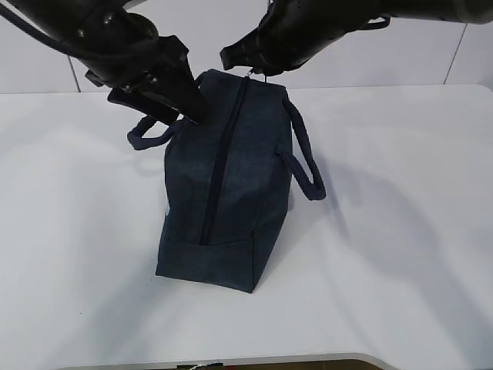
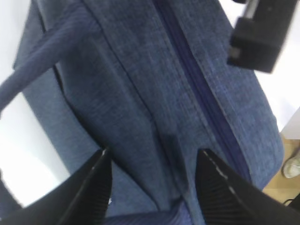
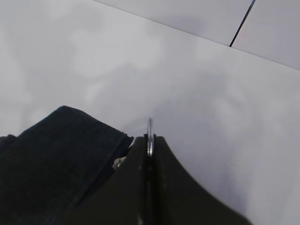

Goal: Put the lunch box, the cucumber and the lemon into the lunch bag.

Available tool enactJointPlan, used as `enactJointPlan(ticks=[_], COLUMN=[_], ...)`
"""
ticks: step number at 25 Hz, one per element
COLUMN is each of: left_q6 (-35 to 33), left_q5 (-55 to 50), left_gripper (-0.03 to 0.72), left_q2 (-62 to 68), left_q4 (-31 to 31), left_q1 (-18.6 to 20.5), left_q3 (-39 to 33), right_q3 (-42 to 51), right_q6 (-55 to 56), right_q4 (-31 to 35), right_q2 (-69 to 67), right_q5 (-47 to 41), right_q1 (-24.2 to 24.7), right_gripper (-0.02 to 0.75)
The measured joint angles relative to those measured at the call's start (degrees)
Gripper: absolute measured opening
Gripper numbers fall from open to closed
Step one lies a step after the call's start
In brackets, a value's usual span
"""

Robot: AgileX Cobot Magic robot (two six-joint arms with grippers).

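The dark navy lunch bag (image 1: 231,193) stands on the white table with its zipper (image 1: 223,154) closed along the top. My left gripper (image 1: 189,108) is open, its jaws spread over the bag's fabric (image 2: 140,70) at the far left end, beside a handle (image 1: 146,135). My right gripper (image 1: 250,69) is at the bag's far end, shut on the metal ring pull (image 3: 150,129) of the zipper. The right gripper also shows in the left wrist view (image 2: 258,42). The lunch box, the cucumber and the lemon are out of view.
The bag's second handle (image 1: 304,162) hangs on its right side. The white table (image 1: 400,231) spreads around the bag, with a wall behind and the front edge at the bottom.
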State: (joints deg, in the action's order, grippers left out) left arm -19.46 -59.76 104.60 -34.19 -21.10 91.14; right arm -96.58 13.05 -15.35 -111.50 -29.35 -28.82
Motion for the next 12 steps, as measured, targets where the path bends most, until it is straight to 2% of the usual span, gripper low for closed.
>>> enactJointPlan(ticks=[4, 7, 12], left_q6=[0.0, -0.1, -0.6], left_q5=[0.0, 0.0, -0.1], left_gripper=[0.412, 0.353, 0.104], left_q2=[1.0, 1.2, 1.4], left_q4=[-0.4, -0.4, -0.6], left_q1=[0.1, 0.1, 0.1], left_q3=[0.1, 0.1, 0.1], right_q3=[0.0, 0.0, 0.0], right_q6=[0.0, 0.0, 0.0], right_q4=[0.0, 0.0, 0.0], right_q2=[0.0, 0.0, 0.0], right_q5=[0.0, 0.0, 0.1], right_q1=[0.0, 0.0, 0.0], right_gripper=[0.005, 0.005, 0.005])
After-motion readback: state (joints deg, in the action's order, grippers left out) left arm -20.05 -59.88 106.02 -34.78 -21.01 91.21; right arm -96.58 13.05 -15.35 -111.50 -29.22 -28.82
